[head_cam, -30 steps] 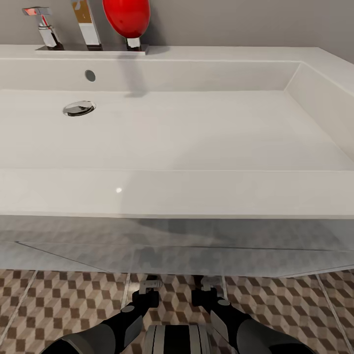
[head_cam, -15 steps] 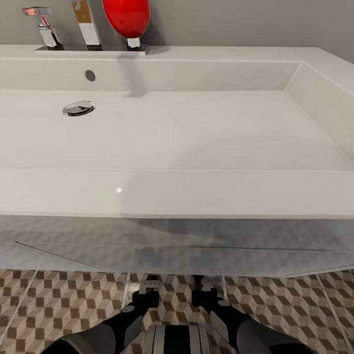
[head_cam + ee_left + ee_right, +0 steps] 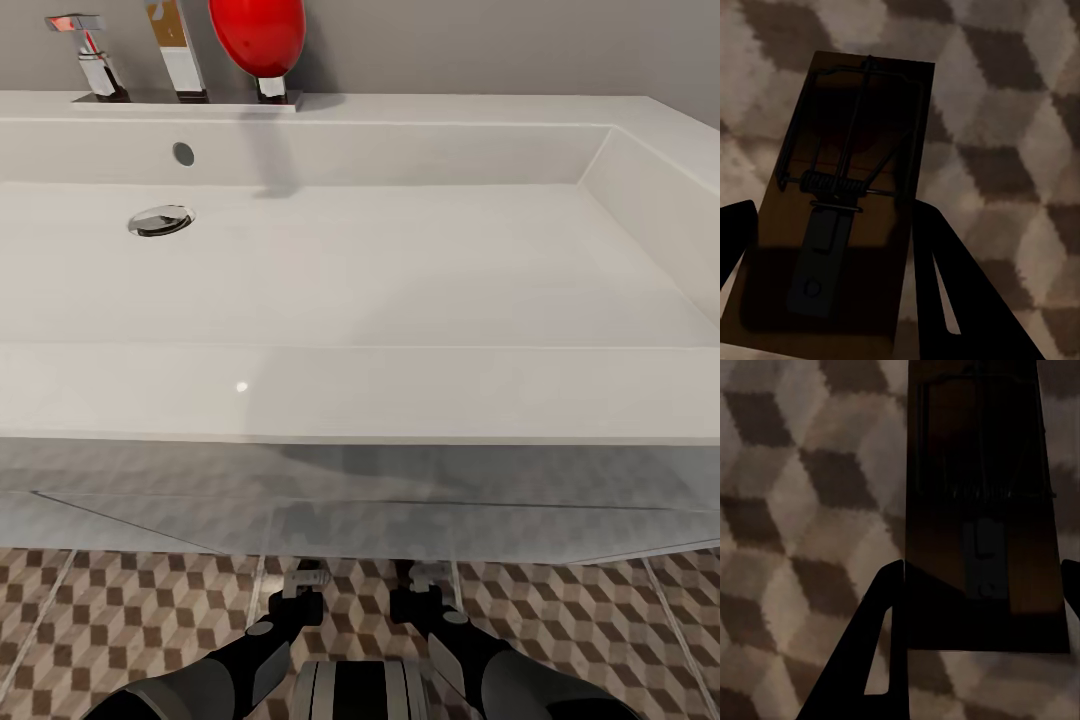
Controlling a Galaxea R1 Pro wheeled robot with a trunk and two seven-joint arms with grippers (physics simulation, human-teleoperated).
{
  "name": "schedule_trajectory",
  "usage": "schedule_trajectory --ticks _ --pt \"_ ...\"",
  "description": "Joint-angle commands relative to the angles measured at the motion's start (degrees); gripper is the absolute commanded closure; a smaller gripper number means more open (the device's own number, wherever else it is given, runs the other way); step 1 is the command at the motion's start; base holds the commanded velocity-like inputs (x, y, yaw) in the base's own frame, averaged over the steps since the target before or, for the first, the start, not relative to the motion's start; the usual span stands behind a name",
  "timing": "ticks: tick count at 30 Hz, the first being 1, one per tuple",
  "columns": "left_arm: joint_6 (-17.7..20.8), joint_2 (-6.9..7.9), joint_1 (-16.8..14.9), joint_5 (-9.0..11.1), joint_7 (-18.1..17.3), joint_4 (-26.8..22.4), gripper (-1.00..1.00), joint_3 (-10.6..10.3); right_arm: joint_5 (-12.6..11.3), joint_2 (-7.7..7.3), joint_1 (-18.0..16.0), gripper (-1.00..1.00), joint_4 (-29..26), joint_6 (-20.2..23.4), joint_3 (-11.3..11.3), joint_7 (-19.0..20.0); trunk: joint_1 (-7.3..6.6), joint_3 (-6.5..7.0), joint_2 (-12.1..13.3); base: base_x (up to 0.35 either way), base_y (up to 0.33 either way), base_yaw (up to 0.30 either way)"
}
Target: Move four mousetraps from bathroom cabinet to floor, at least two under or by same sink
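Mousetraps sat in both grippers: in the left wrist view one mousetrap [image 3: 832, 217], a brown wooden slab with wire spring and bar, lay between the two dark fingers [image 3: 945, 285] of the left gripper [image 3: 825, 247], which appeared pinched on its long edges. In the right wrist view a second mousetrap [image 3: 982, 510], darker and in shadow, sat between the fingers [image 3: 881, 622] of the right gripper [image 3: 982, 577], likewise seemingly clamped by its sides. Behind each trap spread the bathroom floor [image 3: 1020, 112], its brown, beige and white cube pattern blurred; whether either trap touched the tiles could not be told. From the head view, the left gripper [image 3: 303, 580] and right gripper [image 3: 428, 578] hung low, side by side, just at the front edge of the sink [image 3: 400, 390]. That white basin carried a round drain [image 3: 160, 220], a chrome tap [image 3: 95, 60] and a red object [image 3: 257, 35] on its back ledge.
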Motion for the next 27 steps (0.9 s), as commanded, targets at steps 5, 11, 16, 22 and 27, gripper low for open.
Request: schedule_trajectory --ticks 5,11,16,22,27 --pt "-0.22 0.01 -0.03 0.34 0.07 0.07 1.00 -0.49 0.30 0.00 -0.03 1.00 0.63 -1.79 0.10 -0.12 -0.01 -0.03 -0.01 0.000 0.000 0.000" --pt "-0.17 0.01 -0.03 0.34 0.07 0.10 1.00 -0.49 0.42 0.00 -0.03 1.00 0.82 -2.18 0.19 -0.55 -0.01 -0.03 -0.01 0.000 0.000 0.000" --pt "0.24 0.04 -0.03 0.46 0.07 0.22 1.00 -0.53 0.45 0.00 -0.03 1.00 0.86 -2.26 0.21 -0.67 -0.01 -0.03 -0.01 0.000 0.000 0.000" --pt "0.92 0.34 -0.03 0.51 0.07 0.29 1.00 -0.57 0.45 0.00 -0.03 1.00 0.87 -2.28 0.22 -0.69 -0.01 -0.03 -0.01 0.000 0.000 0.000" --pt "0.79 0.43 -0.03 0.45 0.07 0.26 1.00 -0.58 0.45 0.00 -0.03 1.00 0.87 -2.28 0.22 -0.70 -0.01 -0.03 -0.01 0.000 0.000 0.000"
